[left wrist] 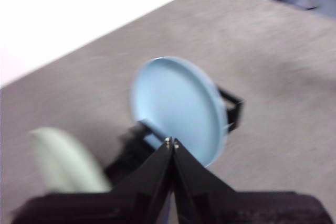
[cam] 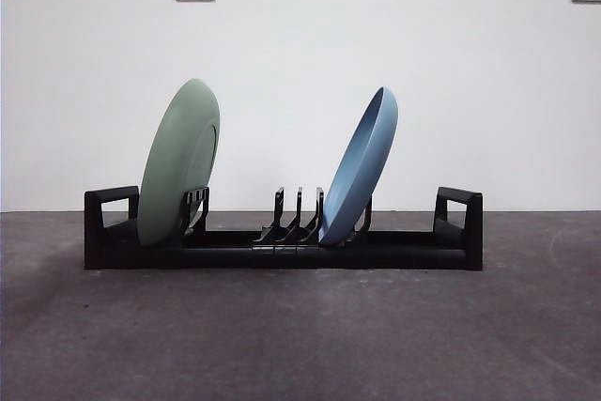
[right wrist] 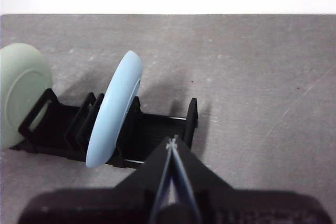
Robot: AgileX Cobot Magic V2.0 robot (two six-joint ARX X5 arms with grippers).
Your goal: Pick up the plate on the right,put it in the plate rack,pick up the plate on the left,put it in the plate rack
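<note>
front view, nearest: bare grey tabletop [cam: 300,345] in front of you, then the long low black plastic plate rack with upright prongs [cam: 282,246] lying side-on, its long axis running across the picture.
front view, plates: pale green round plate [cam: 178,161] stands in the slots by one end handle, light blue round plate [cam: 362,166] in slots past the middle prongs; both lean the same way, both seated in the rack, well apart from each other.
front view, arms: you see no gripper here, so both look withdrawn.
left wrist view, gripper: left gripper [left wrist: 171,142] has its jaws pressed together tip to tip, holding nothing.
left wrist view, relation: blue plate [left wrist: 178,111] sits straight ahead of the tips showing its broad face, green plate [left wrist: 65,161] off to one side; picture is blurred.
right wrist view, gripper: right gripper [right wrist: 172,143] also closed to a point, empty.
right wrist view, relation: rack [right wrist: 131,132] lies ahead, long axis crosswise; blue plate [right wrist: 113,111] edge-on nearer the tips, green plate [right wrist: 21,90] at the far end.
judgement: both plates racked, so you likely have no pick left; if anything, just keep the arms clear.
</note>
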